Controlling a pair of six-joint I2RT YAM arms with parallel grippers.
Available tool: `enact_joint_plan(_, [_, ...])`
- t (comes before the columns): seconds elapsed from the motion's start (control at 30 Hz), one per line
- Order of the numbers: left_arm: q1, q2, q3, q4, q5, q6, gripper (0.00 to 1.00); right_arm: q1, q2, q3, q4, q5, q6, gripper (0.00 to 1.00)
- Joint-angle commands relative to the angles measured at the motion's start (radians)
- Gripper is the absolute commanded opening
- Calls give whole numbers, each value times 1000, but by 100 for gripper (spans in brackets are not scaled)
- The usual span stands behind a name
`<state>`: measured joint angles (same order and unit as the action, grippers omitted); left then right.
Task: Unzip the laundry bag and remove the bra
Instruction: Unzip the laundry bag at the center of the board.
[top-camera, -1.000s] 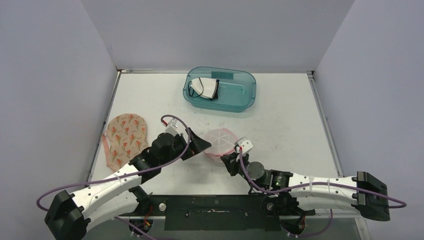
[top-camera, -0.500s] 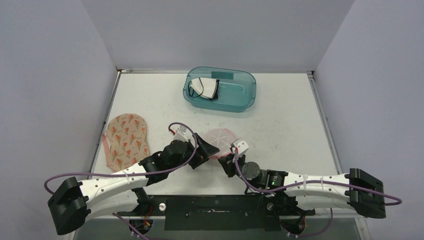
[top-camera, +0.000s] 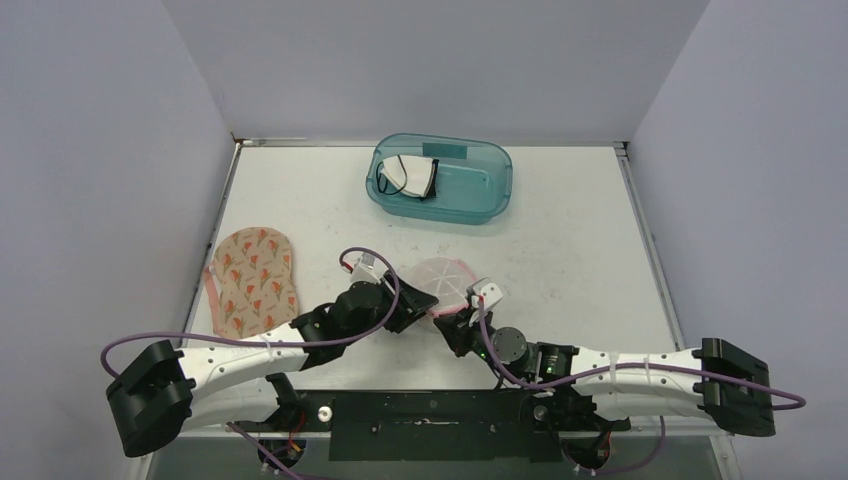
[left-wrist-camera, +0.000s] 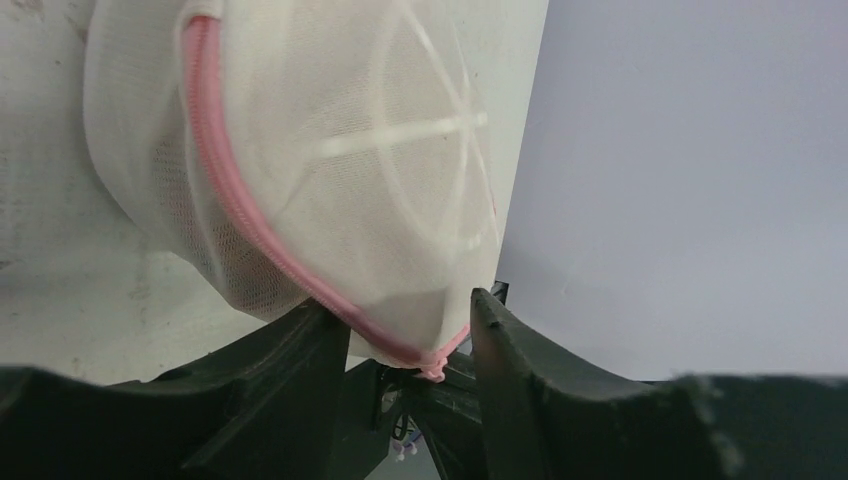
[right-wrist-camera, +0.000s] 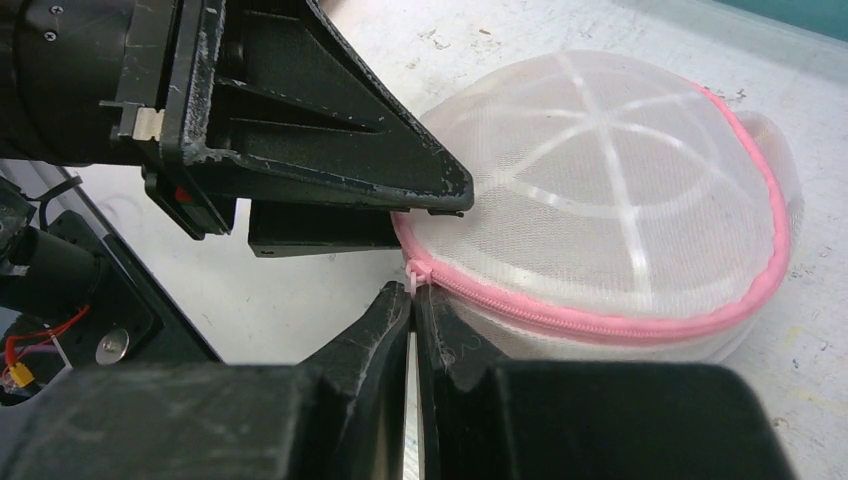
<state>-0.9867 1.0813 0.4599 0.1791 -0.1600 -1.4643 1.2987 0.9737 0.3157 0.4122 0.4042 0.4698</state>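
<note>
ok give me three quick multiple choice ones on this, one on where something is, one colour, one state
1. Where is the teal bin?
A) on the far side of the table, beyond the laundry bag
B) at the near edge
C) against the left wall

2. What colour is the bag's zipper?
A) blue
B) pink
C) black

3. How are the right fingers?
A) wide open above the bag
B) shut on the zipper pull
C) holding the bin

Answers: 1 A, the top view shows it beyond the bag. 2 B, a pink band rims the white mesh. 3 B, the right wrist view shows them pinched on the white tab.
</note>
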Motion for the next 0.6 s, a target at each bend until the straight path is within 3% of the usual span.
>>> enact_joint_plan(0.0, [-2, -18, -3, 51, -52, -9, 41, 10, -49, -5, 32, 34, 9, 5])
enact_joint_plan(0.33, [9, -25, -20, 43, -64, 13, 0, 10, -117, -13, -73, 97, 9, 5])
enact_joint_plan(0.57, [25, -42, -23, 41, -54, 43, 0, 8, -156, 0, -195, 187, 28, 5])
